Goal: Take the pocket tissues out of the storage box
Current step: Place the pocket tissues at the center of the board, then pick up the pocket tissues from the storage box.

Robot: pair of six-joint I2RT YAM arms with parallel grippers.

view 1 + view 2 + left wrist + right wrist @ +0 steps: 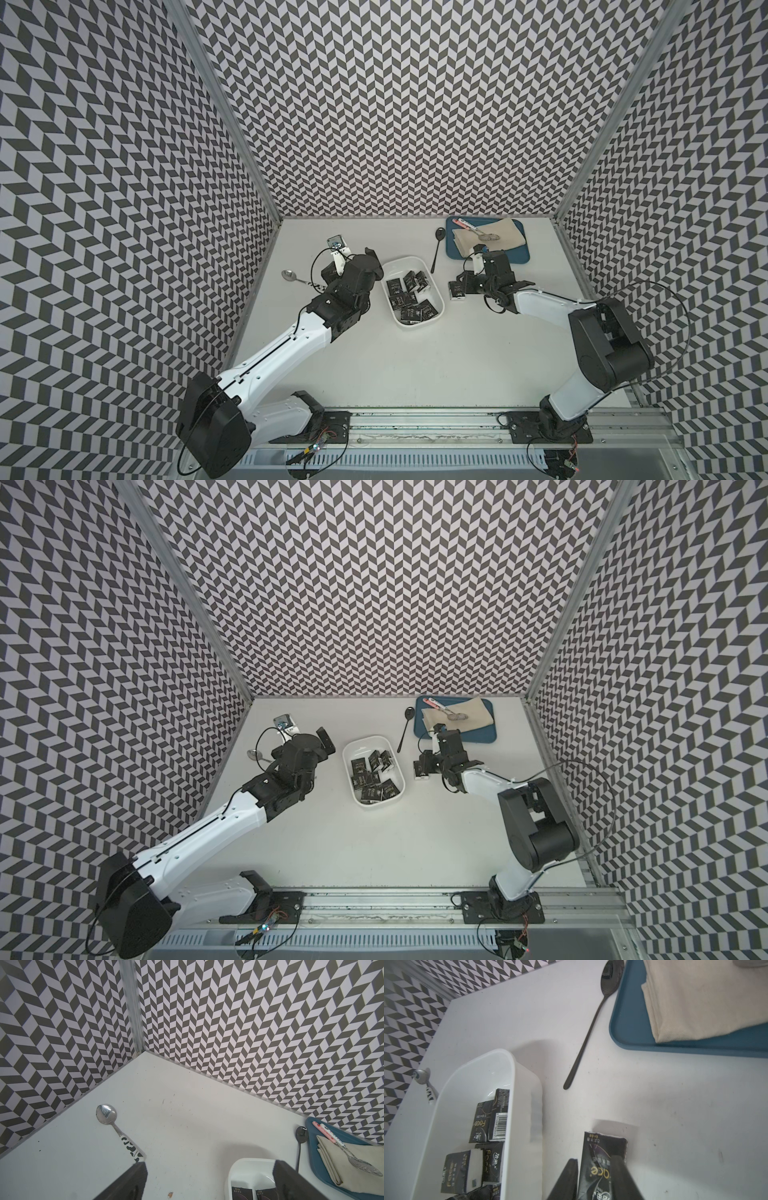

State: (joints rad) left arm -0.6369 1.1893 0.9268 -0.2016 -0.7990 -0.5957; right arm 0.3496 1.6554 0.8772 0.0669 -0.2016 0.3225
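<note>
Your blue tray (pixel 515 254), far right, carries beige cloth (pixel 505 233) and cutlery (pixel 332 1138); black spoon (pixel 589 1030) beside it; cow-patterned spoon (pixel 124 1139) left.

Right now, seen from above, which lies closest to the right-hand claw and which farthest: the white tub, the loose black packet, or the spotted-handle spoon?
1. loose packet: right at the right gripper's fingertips, outside the tub.
2. storage box: next over, on the gripper's left.
3. spotted-handle spoon: farthest, well beyond the box at the left side.
</note>
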